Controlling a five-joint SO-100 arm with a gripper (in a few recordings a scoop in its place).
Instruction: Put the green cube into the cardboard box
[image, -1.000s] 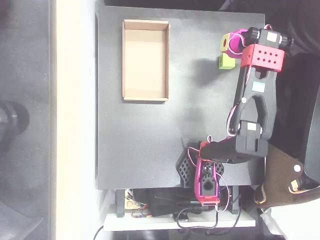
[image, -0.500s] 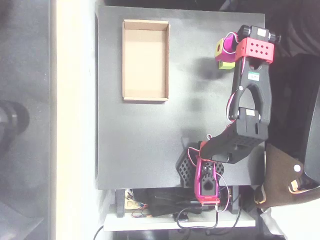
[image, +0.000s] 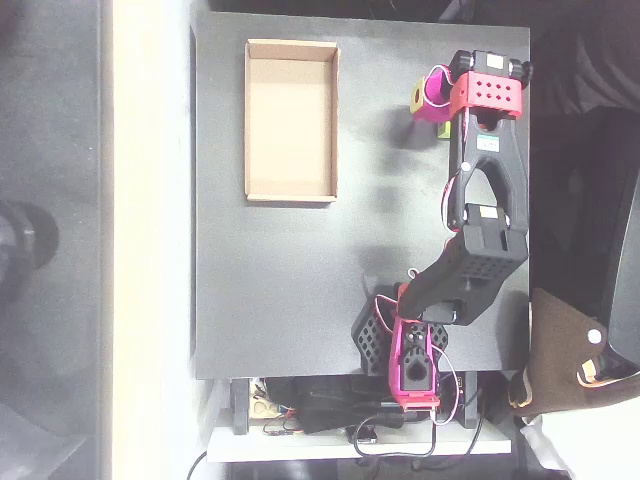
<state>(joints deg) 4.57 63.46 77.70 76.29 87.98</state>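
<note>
- We can read no writing; a small white label on the arm is too blurred.
- The hand (image: 432, 97) has shifted left since a second ago, toward the cardboard box (image: 291, 193).
- The green cube (image: 444, 131) peeks out beneath the hand; it is not gripped.
- The desk (image: 280, 290) is matte black.

Black arm (image: 487, 215) links with forked yoke, perforated red wrist block (image: 487, 95), magenta gripper (image: 432, 93) with small yellowish patch, magenta base motor (image: 412, 362), red and white cables, white-green label.
</note>
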